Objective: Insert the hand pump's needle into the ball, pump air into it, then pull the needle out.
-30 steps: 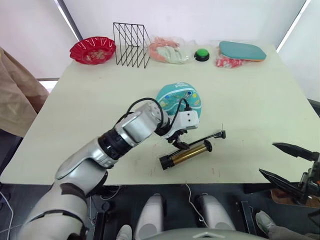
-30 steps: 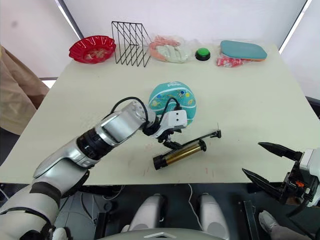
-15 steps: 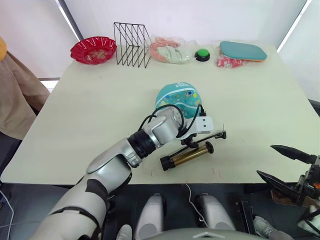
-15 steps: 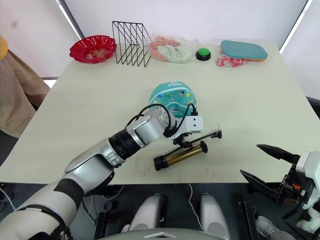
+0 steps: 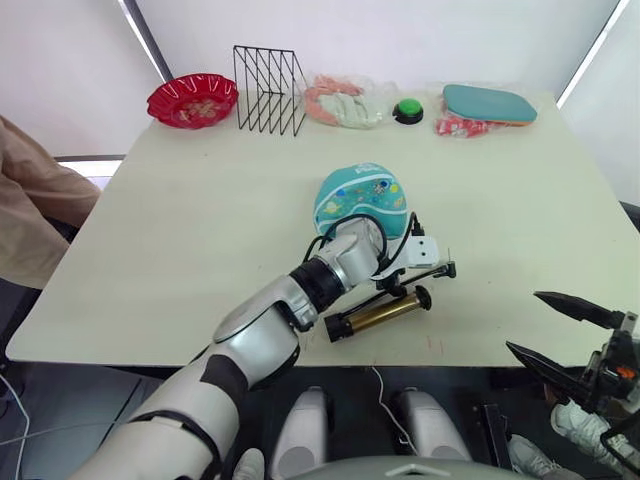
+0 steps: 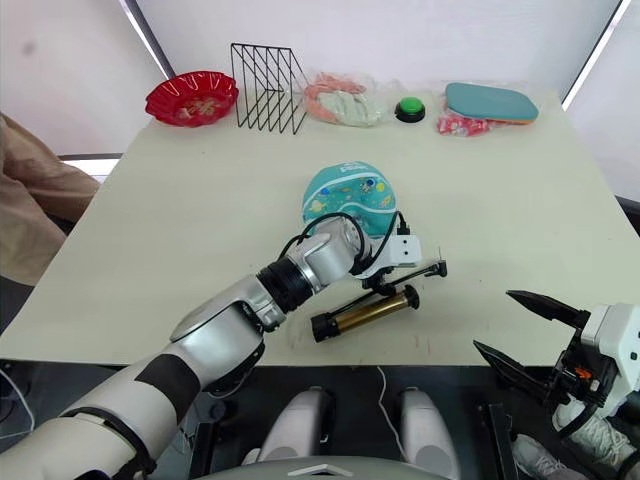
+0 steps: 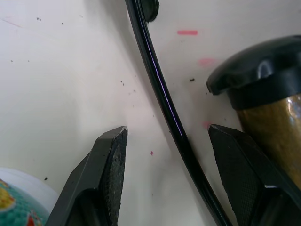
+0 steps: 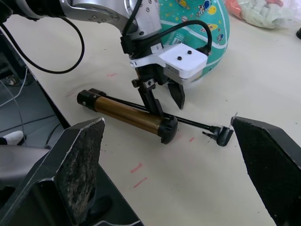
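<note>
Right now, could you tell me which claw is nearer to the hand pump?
Left. The left claw stands open over the hand pump, straddling its hose. The right claw hangs open over the table's near right corner.

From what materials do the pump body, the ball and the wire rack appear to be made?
The hand pump: its barrel looks like metal with a glossy gold-brass finish; the black end caps seem to be plastic.
The ball: probably rubber, teal and pebbled, with printed cartoons and white seams.
The wire rack: thin black rods, likely coated metal.
</note>
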Available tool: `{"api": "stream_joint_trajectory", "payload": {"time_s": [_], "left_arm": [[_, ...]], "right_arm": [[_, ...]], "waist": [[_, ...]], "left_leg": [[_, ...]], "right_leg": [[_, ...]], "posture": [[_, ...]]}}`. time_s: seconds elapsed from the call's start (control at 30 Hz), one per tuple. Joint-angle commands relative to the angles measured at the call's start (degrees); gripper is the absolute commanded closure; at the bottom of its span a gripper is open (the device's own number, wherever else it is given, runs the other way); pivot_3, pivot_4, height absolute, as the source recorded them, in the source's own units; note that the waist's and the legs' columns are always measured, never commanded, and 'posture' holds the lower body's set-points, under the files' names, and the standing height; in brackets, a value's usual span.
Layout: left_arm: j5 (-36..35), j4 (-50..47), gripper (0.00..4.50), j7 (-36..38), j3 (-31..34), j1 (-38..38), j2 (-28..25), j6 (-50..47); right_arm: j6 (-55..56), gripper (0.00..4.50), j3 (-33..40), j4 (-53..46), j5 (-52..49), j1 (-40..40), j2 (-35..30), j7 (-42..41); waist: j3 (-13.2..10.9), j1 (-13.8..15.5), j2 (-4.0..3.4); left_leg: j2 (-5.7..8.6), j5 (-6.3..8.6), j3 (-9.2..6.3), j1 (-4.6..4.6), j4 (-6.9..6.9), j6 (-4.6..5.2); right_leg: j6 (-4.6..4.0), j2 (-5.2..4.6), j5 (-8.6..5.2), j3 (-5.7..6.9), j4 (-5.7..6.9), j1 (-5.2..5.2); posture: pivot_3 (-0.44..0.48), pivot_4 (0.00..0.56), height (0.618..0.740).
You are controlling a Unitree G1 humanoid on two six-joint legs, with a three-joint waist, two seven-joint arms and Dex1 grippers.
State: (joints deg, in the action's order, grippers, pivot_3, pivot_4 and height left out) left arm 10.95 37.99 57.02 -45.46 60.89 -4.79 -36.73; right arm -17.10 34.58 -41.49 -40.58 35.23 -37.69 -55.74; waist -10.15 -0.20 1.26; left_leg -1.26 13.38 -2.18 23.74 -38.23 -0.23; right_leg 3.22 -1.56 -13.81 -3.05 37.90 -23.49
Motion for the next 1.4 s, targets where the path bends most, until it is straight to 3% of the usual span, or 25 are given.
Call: {"api": "stream_joint_trajectory", "payload": {"time_s": [0.03, 0.17, 0.2, 0.3, 0.37, 0.5, 0.63, 0.73, 0.97, 1.07, 1.27, 1.37, 1.4], "left_arm": [[2.2, 5.7, 2.31, -1.6, 0.3, -0.2, 2.8, 2.9], [2.0, 3.9, 4.21, -0.7, 2.9, -0.8, 2.7, 1.1], [2.0, 2.6, 4.44, -0.4, 3.4, -1.1, 2.4, 0.4], [0.7, -5.2, 4.44, 1.1, 5.8, -2.6, 0.1, -4.2], [-2.7, -17.0, 4.44, 3.3, 9.6, -6.2, -3.5, -10.6], [-7.4, -30.7, 4.44, 3.7, 14.8, -11.1, -7.0, -16.8], [-11.6, -40.4, 4.44, 1.8, 20.5, -17.2, -9.9, -15.5], [-15.0, -45.2, 4.44, 0.8, 23.3, -21.9, -10.4, -14.2], [-19.7, -48.4, 4.44, -2.6, 28.2, -29.0, -9.6, -3.2], [-20.9, -47.8, 4.44, -4.1, 28.7, -30.3, -8.9, -0.7], [-23.8, -48.4, 4.44, -3.6, 29.4, -33.4, -8.6, 5.6], [-24.4, -48.0, 4.5, -4.4, 29.4, -33.4, -8.4, 5.8], [-24.6, -48.1, 4.5, -4.5, 29.4, -33.4, -8.3, 5.8]], "right_arm": [[0.8, 0.0, 1.1, -2.4, -0.4, 1.1, 0.4, 0.6], [0.4, 0.0, 1.5, -3.2, -0.6, 2.3, 0.7, 1.3], [0.3, 0.0, 1.5, -3.2, -0.6, 2.4, 0.7, 1.6], [-0.7, 0.0, 1.0, -3.7, -0.7, 2.2, 0.9, 3.7], [-1.5, 0.0, -1.2, -4.5, 1.3, 1.5, 1.8, 7.3], [-5.0, 0.0, -4.7, -6.2, 2.2, -1.1, 3.9, 15.4], [-13.6, 0.0, -12.2, -8.3, 6.1, -8.1, 6.5, 29.6], [-20.7, 0.0, -14.8, -7.4, 0.9, -14.4, 6.6, 33.8], [-33.7, 0.0, -12.7, 1.2, -22.4, -33.6, 3.8, 40.8], [-36.8, 0.0, -12.5, 4.7, -30.0, -37.7, 1.5, 42.2], [-40.4, 0.0, -14.8, 12.6, -36.3, -47.5, -2.0, 42.5], [-41.6, 0.72, -15.6, 14.2, -38.1, -49.4, -3.4, 41.0], [-41.5, 1.19, -15.7, 14.6, -38.4, -49.7, -3.4, 41.2]], "waist": [[0.1, 0.3, -0.06], [0.1, 0.2, -0.07], [0.1, 0.1, -0.07], [0.1, -0.4, -0.1], [0.1, -0.8, -0.13], [0.1, -0.6, -0.22], [0.1, -0.5, -0.24], [0.1, -0.5, -0.27], [0.1, -0.4, -0.25], [0.1, -0.3, -0.24], [0.1, -1.0, -0.26], [0.1, -0.5, -0.25], [0.1, -0.5, -0.25]], "left_leg": [[0.01, 0.02, 0.01, -0.01, -0.1, 0.04], [0.06, 0.04, 0.03, -0.03, -0.19, 0.07], [0.05, 0.05, 0.02, -0.02, -0.18, 0.08], [0.04, 0.06, 0.01, -0.01, -0.14, 0.1], [0.03, 0.06, 0.04, 0.03, -0.11, 0.1], [-0.06, 0.06, 0.05, 0.03, -0.07, 0.1], [-0.06, 0.06, 0.09, 0.02, -0.11, 0.1], [-0.03, 0.06, 0.15, 0.01, -0.11, 0.1], [-0.01, 0.05, 0.12, 0.0, -0.14, 0.1], [0.01, 0.06, 0.12, 0.01, -0.13, 0.11], [0.0, 0.12, 0.3, -0.01, -0.1, 0.21], [-0.02, 0.12, 0.2, -0.02, -0.12, 0.22], [-0.02, 0.12, 0.16, -0.01, -0.12, 0.22]], "right_leg": [[0.01, -0.01, 0.0, -0.01, -0.02, 0.05], [0.05, -0.02, 0.02, -0.1, -0.04, 0.14], [0.04, -0.01, 0.01, -0.1, -0.03, 0.13], [0.04, 0.0, 0.01, -0.11, -0.02, 0.11], [0.08, 0.02, 0.04, -0.15, 0.03, 0.02], [0.12, 0.11, 0.07, -0.18, 0.11, -0.08], [0.03, 0.09, 0.02, -0.22, 0.1, -0.07], [0.02, 0.06, 0.03, -0.31, 0.1, -0.07], [0.0, 0.07, 0.3, -0.29, 0.1, -0.02], [0.0, 0.06, 0.31, -0.29, 0.07, 0.01], [0.03, 0.07, 0.33, -0.48, 0.06, -0.03], [0.05, 0.14, 0.34, -0.41, 0.08, -0.02], [0.05, 0.14, 0.34, -0.37, 0.08, -0.03]], "posture": [[0.0, 0.15, 0.74], [0.0, 0.15, 0.74], [0.0, 0.15, 0.74], [0.0, 0.15, 0.74], [0.0, 0.15, 0.74], [0.0, 0.15, 0.74], [0.0, 0.15, 0.74], [0.0, 0.15, 0.74], [0.0, 0.15, 0.74], [0.0, 0.15, 0.74], [0.0, 0.15, 0.74], [0.0, 0.15, 0.74], [0.0, 0.15, 0.74]]}}
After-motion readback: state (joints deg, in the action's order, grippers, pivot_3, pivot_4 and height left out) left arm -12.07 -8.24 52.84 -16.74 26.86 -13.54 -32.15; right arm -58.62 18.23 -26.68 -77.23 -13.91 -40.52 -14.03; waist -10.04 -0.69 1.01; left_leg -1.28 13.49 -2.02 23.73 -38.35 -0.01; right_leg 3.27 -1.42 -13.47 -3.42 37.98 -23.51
